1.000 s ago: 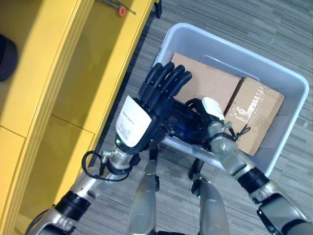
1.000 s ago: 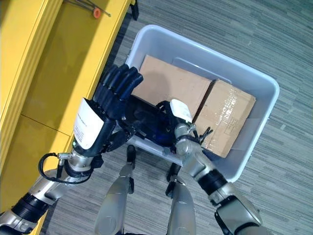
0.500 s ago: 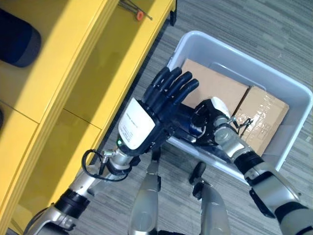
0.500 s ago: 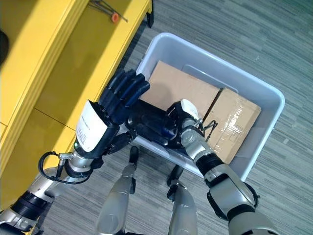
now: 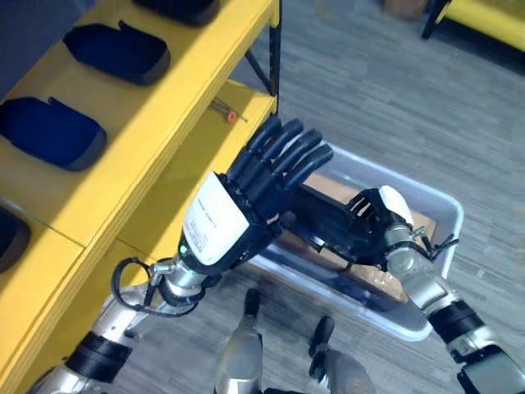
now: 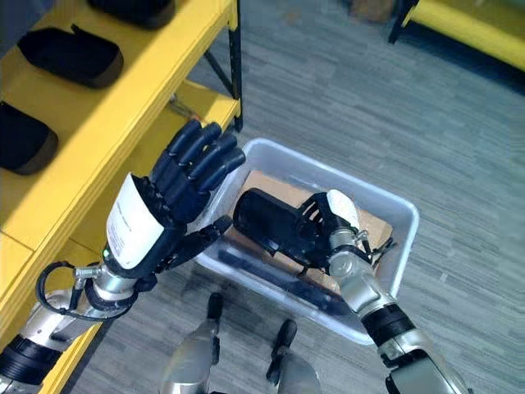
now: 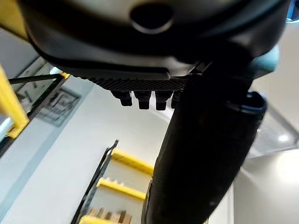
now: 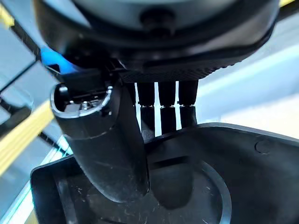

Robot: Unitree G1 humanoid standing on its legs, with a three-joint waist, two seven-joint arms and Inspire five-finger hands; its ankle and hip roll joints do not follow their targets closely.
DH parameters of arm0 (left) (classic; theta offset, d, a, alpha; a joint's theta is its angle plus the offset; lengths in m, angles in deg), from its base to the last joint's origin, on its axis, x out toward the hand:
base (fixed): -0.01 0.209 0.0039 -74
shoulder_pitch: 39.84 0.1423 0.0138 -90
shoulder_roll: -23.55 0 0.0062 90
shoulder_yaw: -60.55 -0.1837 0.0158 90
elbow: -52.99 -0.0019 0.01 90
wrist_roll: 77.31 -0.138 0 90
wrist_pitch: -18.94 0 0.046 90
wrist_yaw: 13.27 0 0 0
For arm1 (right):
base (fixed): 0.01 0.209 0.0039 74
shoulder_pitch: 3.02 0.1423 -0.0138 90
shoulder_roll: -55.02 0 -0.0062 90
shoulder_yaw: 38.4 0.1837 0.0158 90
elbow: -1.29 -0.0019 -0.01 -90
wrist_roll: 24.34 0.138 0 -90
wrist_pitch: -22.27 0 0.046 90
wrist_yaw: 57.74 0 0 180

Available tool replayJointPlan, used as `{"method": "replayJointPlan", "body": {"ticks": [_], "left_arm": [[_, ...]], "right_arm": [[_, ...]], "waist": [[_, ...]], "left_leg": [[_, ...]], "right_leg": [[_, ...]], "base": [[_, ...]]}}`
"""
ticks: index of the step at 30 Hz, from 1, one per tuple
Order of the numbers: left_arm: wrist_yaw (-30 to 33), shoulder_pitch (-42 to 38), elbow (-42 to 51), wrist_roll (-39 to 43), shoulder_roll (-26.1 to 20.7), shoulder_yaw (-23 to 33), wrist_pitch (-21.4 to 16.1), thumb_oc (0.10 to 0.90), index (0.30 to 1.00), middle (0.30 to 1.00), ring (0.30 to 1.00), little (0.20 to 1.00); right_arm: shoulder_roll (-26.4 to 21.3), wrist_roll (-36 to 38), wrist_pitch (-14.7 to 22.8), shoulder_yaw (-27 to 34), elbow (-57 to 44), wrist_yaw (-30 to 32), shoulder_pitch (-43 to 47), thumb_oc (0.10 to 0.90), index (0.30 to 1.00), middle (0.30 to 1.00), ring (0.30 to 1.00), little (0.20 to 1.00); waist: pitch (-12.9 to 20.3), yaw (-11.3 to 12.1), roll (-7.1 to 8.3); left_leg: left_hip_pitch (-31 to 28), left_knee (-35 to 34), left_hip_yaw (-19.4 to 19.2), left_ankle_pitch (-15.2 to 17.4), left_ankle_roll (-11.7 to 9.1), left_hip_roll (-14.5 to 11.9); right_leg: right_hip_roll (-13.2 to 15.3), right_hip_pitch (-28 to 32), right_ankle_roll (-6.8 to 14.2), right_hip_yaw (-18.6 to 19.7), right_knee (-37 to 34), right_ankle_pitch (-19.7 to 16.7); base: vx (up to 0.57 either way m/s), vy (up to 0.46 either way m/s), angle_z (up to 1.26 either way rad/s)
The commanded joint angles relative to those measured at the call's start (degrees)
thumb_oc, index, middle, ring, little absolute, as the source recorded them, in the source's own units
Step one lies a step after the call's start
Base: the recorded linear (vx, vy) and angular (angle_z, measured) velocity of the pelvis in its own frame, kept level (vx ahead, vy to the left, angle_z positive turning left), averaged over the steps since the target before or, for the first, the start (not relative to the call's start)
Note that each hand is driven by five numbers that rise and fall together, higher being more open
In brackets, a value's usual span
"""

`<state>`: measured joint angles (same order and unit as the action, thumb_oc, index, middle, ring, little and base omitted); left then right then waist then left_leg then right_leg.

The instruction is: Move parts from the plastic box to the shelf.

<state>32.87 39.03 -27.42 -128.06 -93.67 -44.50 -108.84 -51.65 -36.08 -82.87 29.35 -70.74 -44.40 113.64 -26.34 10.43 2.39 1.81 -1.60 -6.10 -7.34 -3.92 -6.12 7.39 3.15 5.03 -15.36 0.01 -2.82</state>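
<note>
Two robot hands are up over the plastic box (image 5: 439, 215), and one of them carries the load. The right robot hand (image 6: 332, 230) has its fingers and thumb curled round a black moulded part (image 6: 271, 220), which it holds lifted clear above the box and the cardboard (image 6: 371, 226) lying inside. The left robot hand (image 5: 246, 197) stands beside it with straight, spread fingers and nothing in it, its palm turned toward the part's near end; whether it touches the part I cannot tell.

To do this carry well, I judge the right robot hand should keep the part level and swing it toward the yellow shelf (image 5: 176, 90), with the left robot hand steadying the free end so the long piece does not twist in the grip. It should aim for a bare stretch of the shelf board, beside the dark parts (image 5: 49, 131) already lying there, and not let go until the part rests flat.

From the head, both eye views give the layout: box on the floor, shelf to the robot's left. From close in, the right wrist view shows the thumb (image 8: 110, 144) pressed onto the part's hollowed inner face (image 8: 196, 186), with the fingers wrapped over its edge.
</note>
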Motion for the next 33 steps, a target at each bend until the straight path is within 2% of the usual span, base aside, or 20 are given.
{"method": "replayJointPlan", "body": {"ticks": [1,3,7,10,13,16,19,20,21,22,25,31,33], "left_arm": [[-1.4,0.7,2.3,8.6,1.5,-0.3,-2.8,0.900,1.000,1.000,1.000,1.000],[-2.7,1.1,2.2,9.3,1.3,-0.4,-3.6,0.900,1.000,1.000,1.000,1.000],[-3.9,0.5,1.6,9.7,1.0,-1.5,-4.0,0.900,1.000,1.000,1.000,1.000],[-4.3,-1.1,1.1,10.7,0.0,-2.6,-4.2,0.900,1.000,1.000,1.000,1.000],[-2.0,-2.8,0.2,9.7,-0.9,-3.5,-5.4,0.900,1.000,1.000,1.000,1.000],[3.3,-4.8,-0.6,6.0,-1.2,-4.5,-7.2,0.900,1.000,1.000,1.000,1.000],[8.6,-7.1,-1.9,0.3,-0.7,-5.8,-8.4,0.900,1.000,1.000,1.000,1.000],[11.5,-8.7,-3.0,-4.4,-0.5,-6.8,-9.6,0.900,1.000,1.000,1.000,1.000],[18.1,-10.5,-4.2,-10.6,-1.2,-7.9,-10.7,0.900,1.000,1.000,1.000,1.000],[25.9,-12.6,-6.0,-17.5,-1.5,-9.1,-11.5,0.900,1.000,1.000,1.000,1.000],[34.5,-15.4,-9.5,-26.3,-1.9,-11.0,-12.8,0.900,1.000,1.000,1.000,1.000],[43.1,-20.8,-15.1,-31.7,-5.3,-15.3,-11.3,0.900,1.000,1.000,1.000,1.000],[41.2,-23.6,-16.6,-28.3,-8.3,-17.4,-10.3,0.900,1.000,1.000,1.000,1.000]], "right_arm": [[-3.2,0.7,4.8,3.2,-2.5,-1.1,0.2,0.400,0.300,0.300,0.300,0.300],[-3.7,3.8,5.5,4.7,-3.1,-4.0,-1.2,0.400,0.300,0.300,0.300,0.300],[-4.8,1.9,6.1,5.5,-2.2,-7.9,-1.0,0.400,0.300,0.300,0.300,0.300],[-6.6,0.2,5.0,5.6,-1.5,-16.2,0.7,0.400,0.300,0.300,0.300,0.300],[-8.3,4.7,3.1,4.2,-0.5,-22.2,2.8,0.400,0.300,0.300,0.300,0.300],[-9.6,10.6,1.2,2.4,1.9,-31.6,5.8,0.400,0.300,0.300,0.300,0.300],[-10.3,15.0,1.2,0.0,5.5,-38.9,8.4,0.400,0.300,0.300,0.300,0.300],[-10.7,17.0,2.8,-1.8,9.0,-42.9,10.4,0.400,0.300,0.300,0.300,0.300],[-11.4,20.2,6.3,-4.0,12.1,-48.6,13.2,0.400,0.300,0.300,0.300,0.300],[-12.2,21.8,6.5,-6.1,13.0,-52.5,14.8,0.400,0.300,0.300,0.300,0.300],[-13.0,22.5,9.4,-9.0,16.2,-57.8,17.7,0.400,0.300,0.300,0.300,0.300],[-13.9,27.7,9.7,-10.9,21.3,-65.1,21.6,0.400,0.300,0.300,0.300,0.300],[-14.6,28.4,10.8,-9.9,25.6,-68.8,22.4,0.400,0.300,0.300,0.300,0.300]], "waist": [[10.6,-1.6,1.43],[12.1,-1.9,1.60],[14.1,-2.6,1.87],[15.6,-3.3,1.99],[16.3,-3.6,2.41],[17.0,-3.7,2.96],[17.5,-3.7,3.55],[18.0,-3.6,3.98],[18.6,-3.5,4.29],[19.2,-3.8,4.50],[20.0,-4.3,4.58],[21.3,-5.3,3.98],[21.8,-5.6,3.42]], "left_leg": [[-2.0,1.3,-0.9,6.2,1.4,1.0],[-3.3,1.0,-1.2,6.4,1.5,0.9],[-5.6,0.3,-1.7,6.7,1.4,0.6],[-7.5,-0.5,-2.5,7.0,1.3,0.4],[-8.6,-0.9,-3.1,7.1,1.1,0.3],[-9.6,-1.1,-3.5,7.3,0.9,0.2],[-10.2,-1.3,-3.7,7.3,0.8,0.0],[-10.6,-1.3,-3.8,7.3,0.7,0.0],[-10.9,-1.4,-4.0,7.3,0.5,-0.2],[-11.2,-1.5,-4.2,7.2,0.3,-0.3],[-11.5,-1.7,-4.6,7.1,0.1,-0.3],[-12.4,-2.4,-5.3,6.8,-0.4,-0.4],[-12.7,-2.7,-5.6,6.8,-0.6,-0.4]], "right_leg": [[-0.8,0.7,1.0,1.3,2.8,3.4],[-0.7,2.0,1.2,1.5,2.1,3.2],[-0.4,4.0,1.6,1.9,0.5,2.7],[-0.1,5.5,2.0,2.1,-0.8,2.2],[0.0,6.4,2.2,1.9,-1.4,2.0],[0.0,7.2,2.3,1.8,-1.8,1.9],[-0.1,7.7,2.2,1.6,-1.9,1.9],[-0.2,8.1,2.2,1.5,-1.9,2.0],[-0.3,8.3,2.1,1.4,-1.9,2.1],[-0.3,8.4,2.1,1.4,-1.7,2.1],[-0.3,8.5,2.0,1.6,-1.8,2.2],[-0.4,8.8,1.7,2.1,-2.3,2.3],[-0.4,9.0,1.7,2.2,-2.6,2.3]], "base": [[0.23,-0.013,-0.07],[0.14,-0.015,-0.08],[0.10,0.000,-0.05],[0.08,0.008,-0.06],[0.04,-0.016,-0.07],[0.03,-0.026,-0.11],[0.03,-0.032,-0.06],[0.04,-0.061,-0.04],[0.04,-0.058,-0.01],[0.03,-0.033,-0.04],[0.02,-0.005,-0.04],[0.01,0.021,-0.09],[-0.01,0.038,-0.10]]}}
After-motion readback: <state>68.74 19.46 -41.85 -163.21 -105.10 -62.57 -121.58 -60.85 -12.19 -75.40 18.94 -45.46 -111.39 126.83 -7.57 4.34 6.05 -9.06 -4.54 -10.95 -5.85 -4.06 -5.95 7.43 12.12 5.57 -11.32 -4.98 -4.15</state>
